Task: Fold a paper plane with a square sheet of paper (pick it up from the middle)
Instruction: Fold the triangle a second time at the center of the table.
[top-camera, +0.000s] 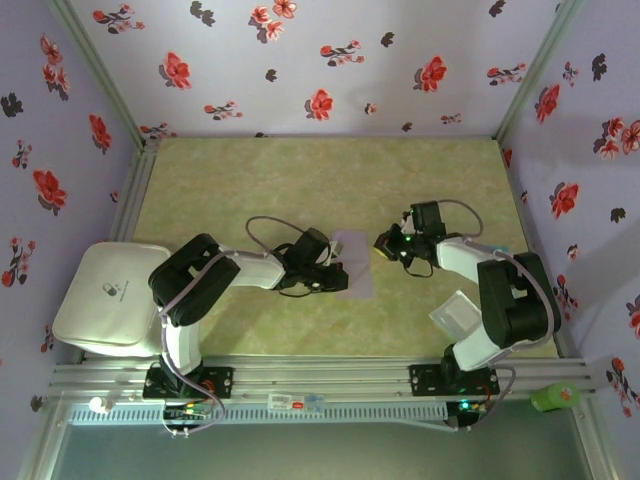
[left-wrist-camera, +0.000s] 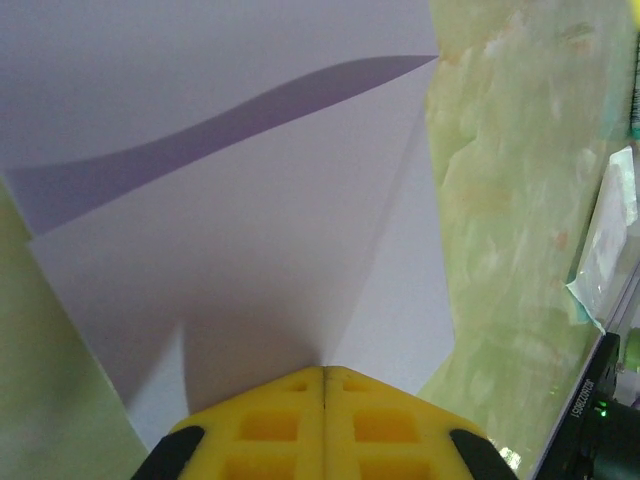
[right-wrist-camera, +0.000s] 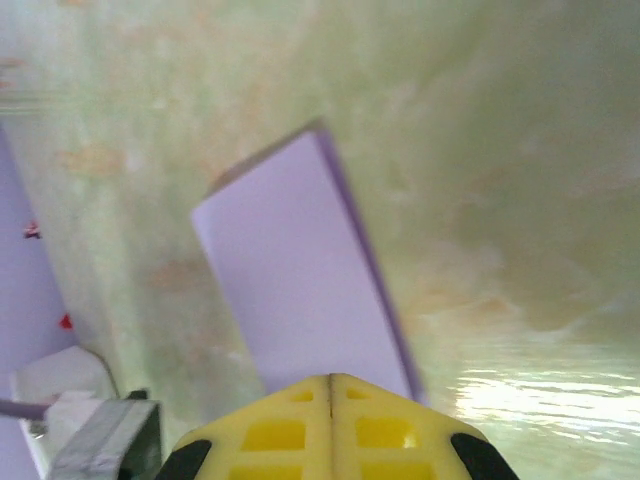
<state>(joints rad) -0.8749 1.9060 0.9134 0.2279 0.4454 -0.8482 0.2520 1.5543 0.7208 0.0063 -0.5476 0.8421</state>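
The square sheet of paper (top-camera: 356, 262) is pale lavender and lies mid-table between my two grippers. In the left wrist view the sheet (left-wrist-camera: 250, 230) rises in a soft fold whose crease runs straight into my left gripper (left-wrist-camera: 324, 372). The yellow fingers (left-wrist-camera: 270, 425) are shut on its near edge. In the right wrist view the sheet (right-wrist-camera: 300, 270) shows as a narrow lavender strip beyond my right gripper (right-wrist-camera: 330, 378), which is shut on nothing. From above, the left gripper (top-camera: 337, 272) meets the sheet's left side and the right gripper (top-camera: 384, 244) is just short of its right side.
A whitish translucent plastic square (top-camera: 457, 313) lies by the right arm's base and also shows in the left wrist view as plastic (left-wrist-camera: 610, 240). A white rounded device (top-camera: 108, 296) sits at the table's left edge. A green object (top-camera: 555, 398) rests on the front rail. Flowered walls enclose the table.
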